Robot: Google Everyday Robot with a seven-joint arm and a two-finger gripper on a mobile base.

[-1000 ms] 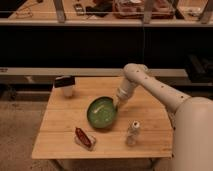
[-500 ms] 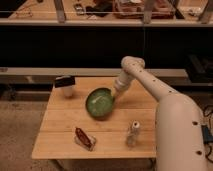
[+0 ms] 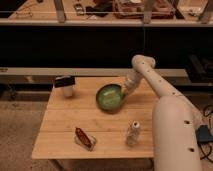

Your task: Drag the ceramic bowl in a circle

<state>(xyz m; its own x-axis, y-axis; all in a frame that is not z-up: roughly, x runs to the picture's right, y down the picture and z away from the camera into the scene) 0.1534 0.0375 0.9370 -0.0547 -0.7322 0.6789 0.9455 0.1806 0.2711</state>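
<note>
The ceramic bowl (image 3: pixel 110 96) has travelled across the wooden table (image 3: pixel 60 127) over the last second. It first slid from a spot near the small white bottle (image 3: pixel 133 133) toward the far edge, then curved to the right, and now sits in the far-centre part of the tabletop. The gripper (image 3: pixel 125 90) has moved with it and is at the bowl's right rim, its fingers drawn narrow and apparently pinched on that rim, with the arm reaching in from the right. The white cup with the dark top (image 3: pixel 65 86), the red packet (image 3: pixel 85 138) and the bottle have all kept their places, so only the bowl is being dragged. That bending path reads as an arc of the circle, under way but not yet closed. The remaining sweep would likely bring the bowl back toward the front, near the bottle.
</note>
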